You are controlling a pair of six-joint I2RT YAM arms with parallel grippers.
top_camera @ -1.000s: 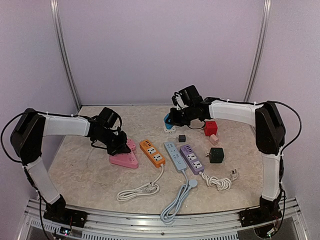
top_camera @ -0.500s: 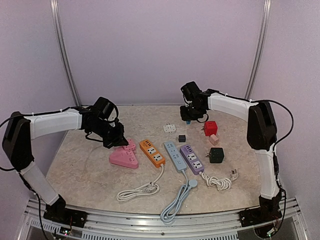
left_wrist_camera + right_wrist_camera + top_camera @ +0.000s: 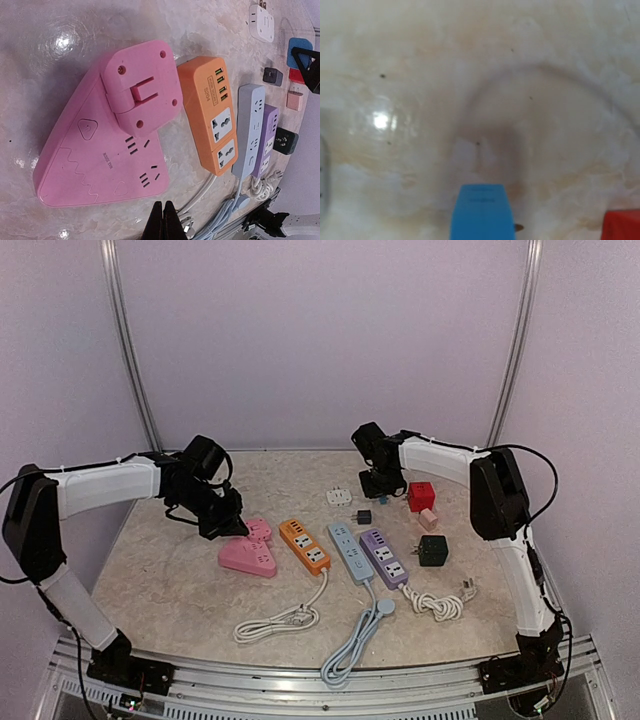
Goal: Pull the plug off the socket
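Observation:
The blue plug (image 3: 383, 499) is in my right gripper (image 3: 380, 490), which is shut on it just above the table. It stands apart from the white socket (image 3: 340, 497), to that socket's right. The right wrist view shows the blue plug (image 3: 482, 212) rising from the bottom edge over bare tabletop, and my fingers are hidden there. In the left wrist view the white socket (image 3: 261, 22) lies alone with the blue plug (image 3: 299, 50) beside it. My left gripper (image 3: 163, 220) is shut and empty, hovering by the pink triangular strip (image 3: 95, 165), which carries a pink adapter (image 3: 142, 87).
Orange (image 3: 305, 545), grey-blue (image 3: 350, 552) and purple (image 3: 385, 557) power strips lie side by side mid-table, their cables (image 3: 280, 620) coiled toward the front edge. A red cube (image 3: 421, 496), small black cube (image 3: 363, 516), pink adapter (image 3: 429, 519) and dark green cube (image 3: 433, 550) sit near my right gripper.
My right gripper lifted the blue plug off the white socket, carried it right and lowered it near the red cube. My left gripper drew back slightly from the pink strip.

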